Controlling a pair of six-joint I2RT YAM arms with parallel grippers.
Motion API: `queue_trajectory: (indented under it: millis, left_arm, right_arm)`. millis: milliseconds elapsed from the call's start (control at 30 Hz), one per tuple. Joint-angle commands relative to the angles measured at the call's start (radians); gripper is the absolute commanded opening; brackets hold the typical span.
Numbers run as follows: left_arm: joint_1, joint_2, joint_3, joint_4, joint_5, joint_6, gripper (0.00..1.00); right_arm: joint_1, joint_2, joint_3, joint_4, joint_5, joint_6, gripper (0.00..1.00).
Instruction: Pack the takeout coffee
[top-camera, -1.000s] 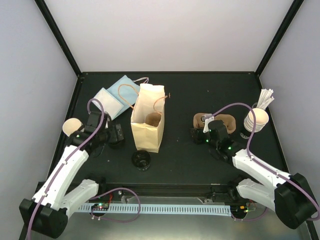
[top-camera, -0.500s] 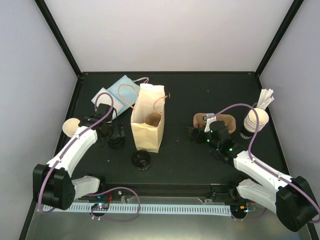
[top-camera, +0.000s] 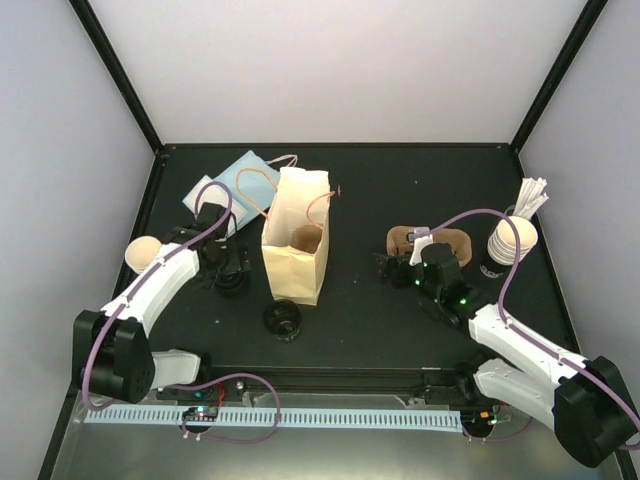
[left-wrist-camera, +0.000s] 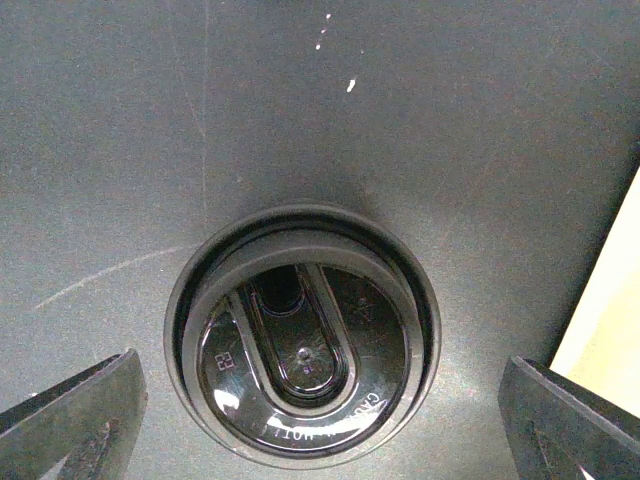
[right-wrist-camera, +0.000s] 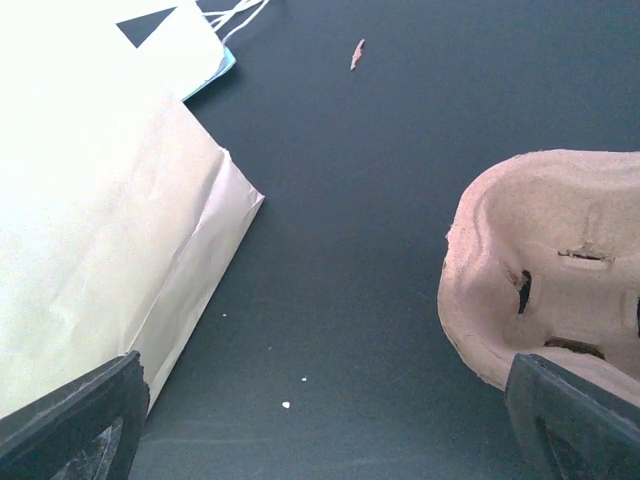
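Your left gripper (left-wrist-camera: 320, 425) is hovering with fingers spread over a black lid (left-wrist-camera: 303, 335); its raised lettering includes the word HOT. The coffee cup (top-camera: 143, 251) is sitting near the overhead frame's left edge, well apart from the paper bag (top-camera: 296, 250). Your right gripper (right-wrist-camera: 320, 425), fingers also spread, is pointing between bag and pulp carrier (right-wrist-camera: 555, 270).

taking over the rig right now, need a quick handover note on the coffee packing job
Left hand: open, empty, poised over a black lid beside the paper bag.
Right hand: open, empty, low between the bag and the pulp carrier.
Coffee cup: at the table's left edge, apart from both hands.
Done: bag stands open.
Left: cup is not in the bag yet.
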Motion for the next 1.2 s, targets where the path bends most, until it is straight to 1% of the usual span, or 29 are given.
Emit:
queue_trajectory:
  millis: [0, 233, 400, 767, 1167]
  left_arm:
    - [0.009, 0.008, 0.04, 0.011, -0.001, 0.022, 0.99]
    - [0.008, 0.082, 0.074, -0.007, -0.022, 0.022, 0.99]
    - [0.008, 0.092, 0.075, -0.004, -0.028, 0.017, 0.98]
    - [0.015, 0.094, 0.057, 0.015, -0.004, 0.017, 0.9]
    - [0.024, 0.108, 0.055, 0.014, 0.001, 0.013, 0.87]
  right_arm:
    - [-0.001, -0.002, -0.007, 0.047, -0.006, -0.008, 1.0]
    - [-0.001, -0.004, -0.007, 0.048, -0.01, -0.008, 1.0]
    - [-0.001, -0.008, -0.008, 0.047, -0.006, -0.009, 1.0]
    - [-0.002, 0.005, -0.004, 0.047, -0.01, -0.009, 1.0]
    - [-0.001, 0.006, -0.001, 0.045, -0.01, -0.008, 1.0]
